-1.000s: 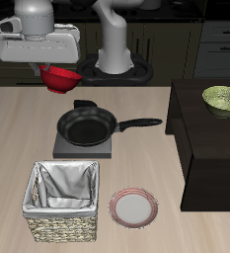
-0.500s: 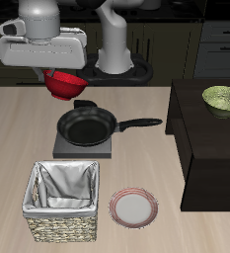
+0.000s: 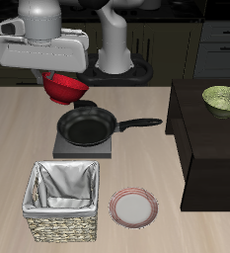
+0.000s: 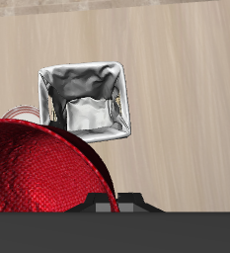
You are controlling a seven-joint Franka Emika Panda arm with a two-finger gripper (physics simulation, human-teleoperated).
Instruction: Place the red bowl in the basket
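Note:
My gripper (image 3: 57,75) is shut on the rim of the red bowl (image 3: 66,89) and holds it in the air above the table, behind the frying pan (image 3: 87,126). In the wrist view the glossy red bowl (image 4: 38,173) fills the area close to the camera, with the basket (image 4: 85,100) seen below it on the table. In the exterior view the square wicker basket (image 3: 62,221) with its grey-white cloth lining stands near the table's front edge, in front of the pan.
The black frying pan sits on a grey burner plate (image 3: 82,148). A flat pink-rimmed plate (image 3: 133,208) lies beside the basket. A green patterned bowl (image 3: 223,98) rests on a dark side cabinet (image 3: 210,148).
The gripper has carried the red bowl forward and slightly toward the pan, mostly in the first half second. The other objects have not moved.

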